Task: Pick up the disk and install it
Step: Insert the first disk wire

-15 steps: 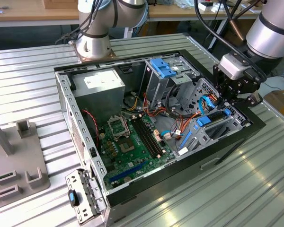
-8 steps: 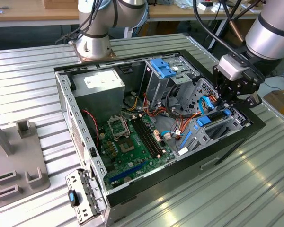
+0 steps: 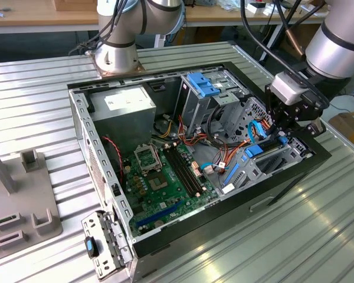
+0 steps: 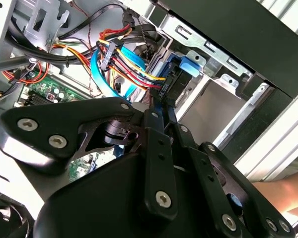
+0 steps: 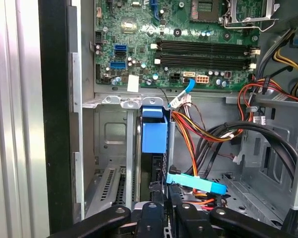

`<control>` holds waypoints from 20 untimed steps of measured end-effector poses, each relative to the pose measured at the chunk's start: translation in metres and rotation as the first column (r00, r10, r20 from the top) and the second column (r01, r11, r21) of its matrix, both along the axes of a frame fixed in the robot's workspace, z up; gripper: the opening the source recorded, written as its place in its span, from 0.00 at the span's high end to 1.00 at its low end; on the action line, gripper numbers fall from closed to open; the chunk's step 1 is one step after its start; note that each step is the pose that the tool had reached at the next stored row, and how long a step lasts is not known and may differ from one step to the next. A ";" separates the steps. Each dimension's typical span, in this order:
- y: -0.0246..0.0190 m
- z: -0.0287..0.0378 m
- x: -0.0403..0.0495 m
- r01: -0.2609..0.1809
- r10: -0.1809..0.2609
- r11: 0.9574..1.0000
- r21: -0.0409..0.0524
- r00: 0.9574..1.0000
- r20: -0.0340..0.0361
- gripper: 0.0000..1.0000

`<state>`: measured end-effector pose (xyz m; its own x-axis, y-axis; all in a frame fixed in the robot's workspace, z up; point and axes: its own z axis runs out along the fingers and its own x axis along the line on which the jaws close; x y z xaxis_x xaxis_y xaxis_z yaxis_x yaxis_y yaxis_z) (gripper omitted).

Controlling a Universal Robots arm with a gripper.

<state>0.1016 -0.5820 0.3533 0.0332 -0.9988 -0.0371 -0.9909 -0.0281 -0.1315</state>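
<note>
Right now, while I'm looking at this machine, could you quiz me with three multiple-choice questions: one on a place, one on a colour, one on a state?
1. Where is the end effector?
A) above the power supply
B) on the table outside
C) inside the computer case, at the exterior view's right end

2. What colour is the carrier on the disk?
A) blue
B) red
C) yellow

3. The case is:
A) closed
B) open, with the motherboard exposed
C) upside down

Answers: 1 C, it reaches down into that end of the case; 2 A, the carrier shows bright blue in the first wrist view; 3 B, the green board is in plain sight.
</note>
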 end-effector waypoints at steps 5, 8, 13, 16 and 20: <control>-0.0001 -0.0044 0.0000 0.000 0.000 1.000 -0.001 1.000 0.000 0.83; -0.0012 -0.0046 -0.0001 0.000 0.000 1.000 0.000 1.000 0.000 0.83; -0.0037 -0.0050 0.0000 0.000 0.000 1.000 0.000 1.000 0.000 0.83; -0.0037 -0.0056 -0.0005 0.000 0.000 1.000 0.002 1.000 0.000 0.83; -0.0036 -0.0056 -0.0007 0.002 -0.002 1.000 0.003 1.000 0.000 0.83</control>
<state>0.1009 -0.5856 0.3477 0.0309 -0.9987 -0.0404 -0.9910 -0.0254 -0.1316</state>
